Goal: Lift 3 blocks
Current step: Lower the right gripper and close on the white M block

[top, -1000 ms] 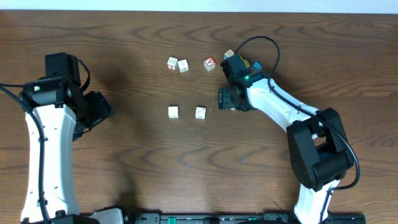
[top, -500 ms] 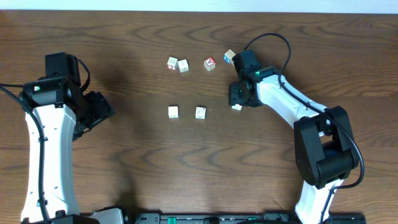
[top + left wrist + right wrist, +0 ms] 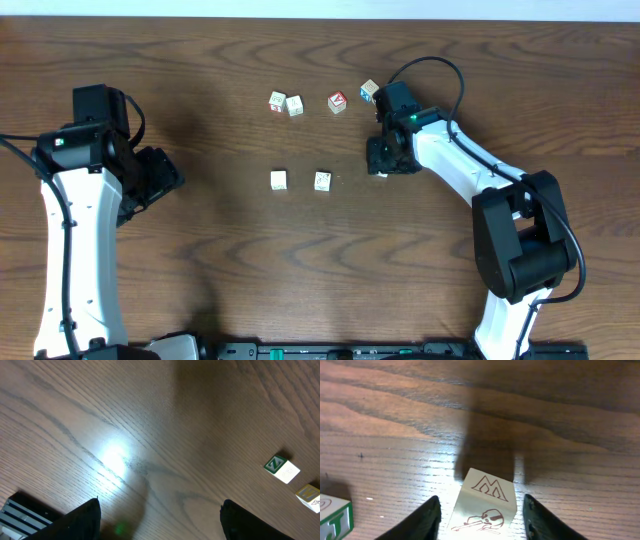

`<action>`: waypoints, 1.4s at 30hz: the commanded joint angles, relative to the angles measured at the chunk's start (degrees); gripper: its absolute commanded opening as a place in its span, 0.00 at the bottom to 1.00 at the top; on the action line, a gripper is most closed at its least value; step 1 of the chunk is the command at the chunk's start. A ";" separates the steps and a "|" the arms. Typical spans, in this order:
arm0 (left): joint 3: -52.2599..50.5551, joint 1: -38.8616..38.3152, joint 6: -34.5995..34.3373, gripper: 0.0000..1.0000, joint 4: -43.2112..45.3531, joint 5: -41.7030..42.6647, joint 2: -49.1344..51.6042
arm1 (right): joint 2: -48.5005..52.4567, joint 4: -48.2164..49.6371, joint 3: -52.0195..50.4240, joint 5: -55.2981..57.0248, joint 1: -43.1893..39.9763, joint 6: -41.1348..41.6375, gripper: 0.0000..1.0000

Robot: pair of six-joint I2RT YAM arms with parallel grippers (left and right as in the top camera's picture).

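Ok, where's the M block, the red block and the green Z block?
M block [image 3: 488, 489], right wrist view, its M face.
red block [image 3: 337, 102], overhead view, its top face.
green Z block [image 3: 274, 464], left wrist view, its Z face.

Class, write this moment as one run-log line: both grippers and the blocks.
left gripper: open, empty | right gripper: open, straddling cream block on table | other cream blocks: on table, untouched
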 commanded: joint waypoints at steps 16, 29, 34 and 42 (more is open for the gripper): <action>1.01 0.20 -0.52 0.77 -0.37 -0.37 -0.20 | -0.02 0.11 0.59 -0.15 -0.04 4.50 0.42; 1.01 0.20 -0.52 0.77 -0.37 -0.37 -0.20 | 0.00 -0.09 0.59 2.05 0.52 8.98 0.43; 1.01 0.20 -0.52 0.77 -0.37 -0.37 -0.20 | 0.00 -0.28 0.59 2.67 0.59 9.64 0.41; 1.01 0.20 -0.52 0.77 -0.35 -0.37 -0.20 | 0.92 -0.13 0.52 2.64 0.68 10.05 0.34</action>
